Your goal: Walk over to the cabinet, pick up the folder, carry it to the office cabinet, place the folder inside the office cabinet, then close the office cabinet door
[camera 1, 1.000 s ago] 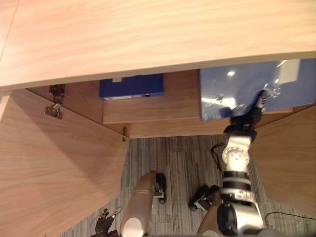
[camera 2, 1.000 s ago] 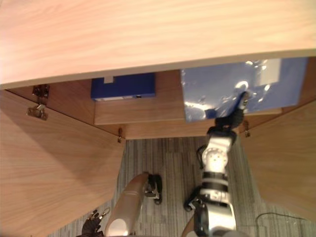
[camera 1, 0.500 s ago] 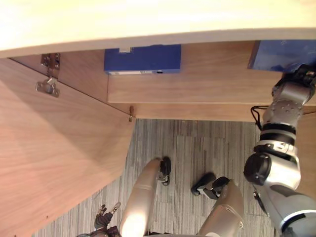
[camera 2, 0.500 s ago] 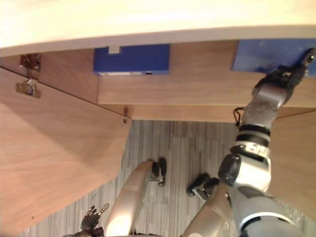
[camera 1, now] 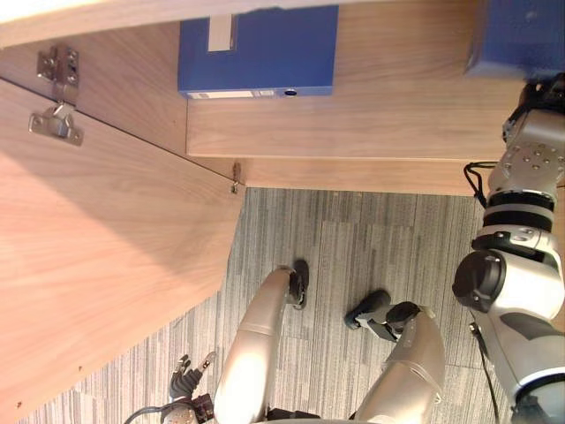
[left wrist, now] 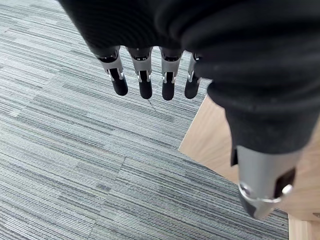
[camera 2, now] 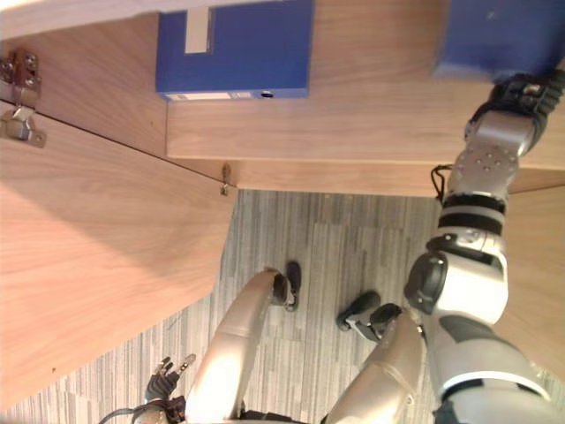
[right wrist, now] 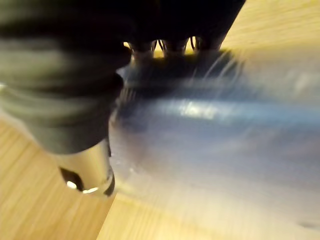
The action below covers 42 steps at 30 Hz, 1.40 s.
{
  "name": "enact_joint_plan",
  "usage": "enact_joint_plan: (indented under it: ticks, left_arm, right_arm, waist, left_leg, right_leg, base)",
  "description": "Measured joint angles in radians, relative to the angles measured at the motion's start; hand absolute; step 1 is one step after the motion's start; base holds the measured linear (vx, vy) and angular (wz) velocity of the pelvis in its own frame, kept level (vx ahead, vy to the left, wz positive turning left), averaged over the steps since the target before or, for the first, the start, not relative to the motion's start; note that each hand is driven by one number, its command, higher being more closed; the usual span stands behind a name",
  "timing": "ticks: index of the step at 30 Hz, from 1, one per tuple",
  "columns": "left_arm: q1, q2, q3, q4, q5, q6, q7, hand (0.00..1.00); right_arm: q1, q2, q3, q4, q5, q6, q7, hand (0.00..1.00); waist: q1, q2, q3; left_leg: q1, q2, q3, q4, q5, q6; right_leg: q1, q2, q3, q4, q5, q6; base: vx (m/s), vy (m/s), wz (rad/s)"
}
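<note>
- While the right hand is opening on the folder, that folder is up at the cabinet shelf, well right of the binder; whether it rests there yet, I cannot tell.
- Let go too soon and it could tip off the shelf to the floor.
- Pull out carelessly and the hand may drag it back.
- Left hand hangs low, fingers straight, holding nothing; swing the door early and it hits the right arm.

Top edge crops folder, blurred in right wrist view
</note>
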Motion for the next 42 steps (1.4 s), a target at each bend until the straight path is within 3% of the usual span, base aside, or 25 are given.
enact_joint_plan:
  ticks: [4,7,13,19,22,25,30,33,40,42]
  left_arm:
    - [-0.007,0.005,0.0,-0.004,0.0,0.0,-0.002,0.0]
    - [-0.012,0.005,-0.001,-0.016,0.0,-0.001,-0.005,0.0]
    - [-0.015,0.007,0.001,-0.016,0.0,-0.001,-0.014,0.0]
    - [-0.017,0.01,0.0,-0.011,0.001,-0.005,-0.025,0.0]
    - [-0.015,0.011,0.0,-0.021,0.012,-0.009,-0.028,0.0]
    - [0.0,0.02,-0.003,-0.079,0.033,-0.011,-0.053,0.0]
    - [0.014,0.037,-0.025,-0.137,0.059,-0.015,-0.119,0.0]
    - [0.034,0.046,-0.037,-0.157,0.07,-0.011,-0.154,0.0]
    - [0.04,0.076,-0.059,-0.165,0.074,-0.005,-0.192,0.0]
    - [0.04,0.091,-0.062,-0.164,0.076,-0.001,-0.195,0.0]
  right_arm:
    - [-0.004,-0.01,0.022,0.0,-0.002,0.002,0.037,0.0]
    - [-0.004,-0.049,0.082,0.006,-0.085,0.049,0.067,0.0]
    - [-0.047,-0.163,0.274,0.098,-0.36,0.191,0.155,0.0]
    - [-0.106,-0.255,0.466,0.235,-0.575,0.286,0.226,0.0]
    - [-0.161,-0.275,0.585,0.329,-0.802,0.359,0.274,0.0]
    - [-0.182,-0.281,0.68,0.356,-1.015,0.388,0.343,0.0]
    - [-0.184,-0.269,0.791,0.356,-1.298,0.392,0.463,0.0]
    - [-0.178,-0.268,0.818,0.356,-1.389,0.389,0.515,0.0]
    - [-0.045,-0.216,0.855,0.274,-1.509,0.342,0.581,0.0]
    - [-0.003,-0.187,0.861,0.259,-1.524,0.327,0.581,0.0]
  waist:
    - [-0.004,0.001,0.0]
    - [-0.004,0.003,0.002]
    - [-0.008,0.002,0.003]
    - [-0.012,-0.001,0.005]
    - [-0.01,-0.004,0.007]
    - [-0.013,-0.015,0.014]
    - [-0.009,-0.018,0.016]
    - [-0.013,-0.019,0.016]
    - [-0.019,-0.045,0.015]
    - [-0.031,-0.064,0.013]
  left_leg:
    - [0.001,0.001,0.0,0.001,0.003,0.001]
    - [0.001,0.003,0.002,0.001,0.005,0.001]
    - [0.0,0.009,0.007,-0.001,0.009,-0.001]
    - [0.0,0.011,0.007,-0.019,0.023,-0.006]
    - [0.001,0.024,0.007,-0.03,0.029,-0.003]
    - [0.008,0.03,0.006,-0.053,0.047,-0.005]
    - [0.036,0.03,0.006,-0.091,0.068,-0.01]
    - [0.039,0.033,0.007,-0.101,0.075,-0.009]
    - [0.106,0.06,0.035,-0.149,0.08,-0.012]
    - [0.137,0.061,0.043,-0.179,0.089,-0.02]
  right_leg:
    - [-0.001,0.001,0.003,0.003,-0.002,-0.003]
    - [-0.006,0.004,0.011,0.004,-0.002,-0.003]
    - [-0.013,0.01,0.019,0.004,-0.002,-0.004]
    - [-0.015,0.018,0.018,-0.01,0.003,-0.01]
    - [-0.014,0.034,0.011,-0.027,0.012,-0.024]
    - [-0.003,0.042,-0.004,-0.045,0.018,-0.032]
    - [0.022,0.046,-0.015,-0.066,0.023,-0.041]
    - [0.025,0.047,-0.021,-0.072,0.026,-0.046]
    - [0.074,0.081,-0.019,-0.124,0.041,-0.052]
    - [0.096,0.087,-0.019,-0.147,0.047,-0.051]
  base:
    - [-0.01,-0.017,0.0]
    - [0.0,-0.007,-0.01]
    - [0.0,-0.02,-0.02]
    - [0.0,-0.006,0.0]
    - [0.01,-0.027,-0.1]
    - [0.01,-0.035,0.01]
    - [0.01,-0.04,0.04]
    - [0.0,-0.012,0.02]
    - [0.03,-0.024,-0.11]
    - [0.05,-0.026,-0.12]
